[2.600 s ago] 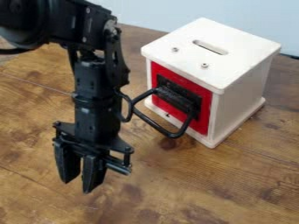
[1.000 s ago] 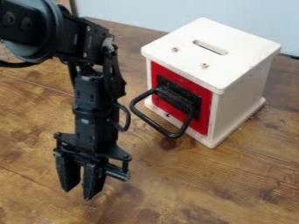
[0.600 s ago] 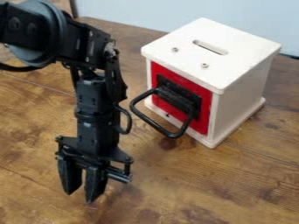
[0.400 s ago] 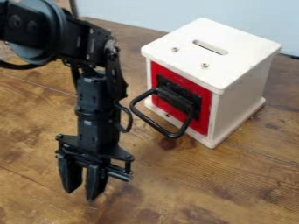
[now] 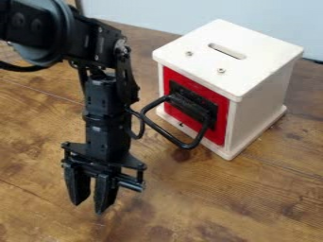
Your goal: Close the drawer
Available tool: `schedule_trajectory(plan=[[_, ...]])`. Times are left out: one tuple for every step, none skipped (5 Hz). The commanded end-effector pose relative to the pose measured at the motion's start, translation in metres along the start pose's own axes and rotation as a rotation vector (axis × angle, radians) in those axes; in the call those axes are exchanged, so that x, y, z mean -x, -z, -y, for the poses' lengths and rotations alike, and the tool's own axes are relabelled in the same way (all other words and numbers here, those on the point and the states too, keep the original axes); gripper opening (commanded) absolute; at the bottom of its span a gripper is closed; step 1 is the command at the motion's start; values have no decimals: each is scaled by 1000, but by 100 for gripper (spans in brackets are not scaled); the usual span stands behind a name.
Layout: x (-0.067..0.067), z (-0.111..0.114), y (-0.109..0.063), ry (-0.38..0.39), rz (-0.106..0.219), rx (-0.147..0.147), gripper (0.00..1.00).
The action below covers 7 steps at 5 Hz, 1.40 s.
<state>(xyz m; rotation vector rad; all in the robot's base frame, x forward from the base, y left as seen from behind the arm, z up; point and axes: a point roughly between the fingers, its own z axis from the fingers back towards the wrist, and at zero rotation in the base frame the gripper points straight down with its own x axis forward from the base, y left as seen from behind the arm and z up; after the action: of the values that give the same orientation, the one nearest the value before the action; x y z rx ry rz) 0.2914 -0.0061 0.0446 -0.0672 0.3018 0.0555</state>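
- A black robot arm (image 5: 101,90) reaches in from the upper left and hangs down over the wooden table (image 5: 240,203), its last link close to upright.
- The gripper (image 5: 91,192) points straight down at the near left of the scene, its tips low over the wood; whether they touch the table cannot be told.
- Its two dark fingers (image 5: 75,184) stand parted, with a gap between them and nothing held.
- The white box (image 5: 252,71) sits on the table at the right, farther back, with a slot (image 5: 229,51) in its top face.
- The drawer (image 5: 192,102) is the red front panel on the box's left-facing side, with a dark recessed centre.
- Its black loop handle (image 5: 165,125) juts out toward the left and near side, tilted down, ending close beside the arm's lower link.
- The gripper is nearer to the viewer than the handle and apart from it, not touching handle or drawer.
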Motion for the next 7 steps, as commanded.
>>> schedule_trajectory(plan=[[-6, -3, -13, -19, 51, 12, 100], [-7, -3, -16, -23, 52, 14, 100], [-8, -1, -17, -27, 55, 17, 100], [-10, -1, -17, -31, 56, 20, 100], [-12, 1, -17, -35, 60, 23, 100], [-14, 2, -18, -38, 62, 27, 100], [-16, 4, -18, -41, 64, 31, 100]])
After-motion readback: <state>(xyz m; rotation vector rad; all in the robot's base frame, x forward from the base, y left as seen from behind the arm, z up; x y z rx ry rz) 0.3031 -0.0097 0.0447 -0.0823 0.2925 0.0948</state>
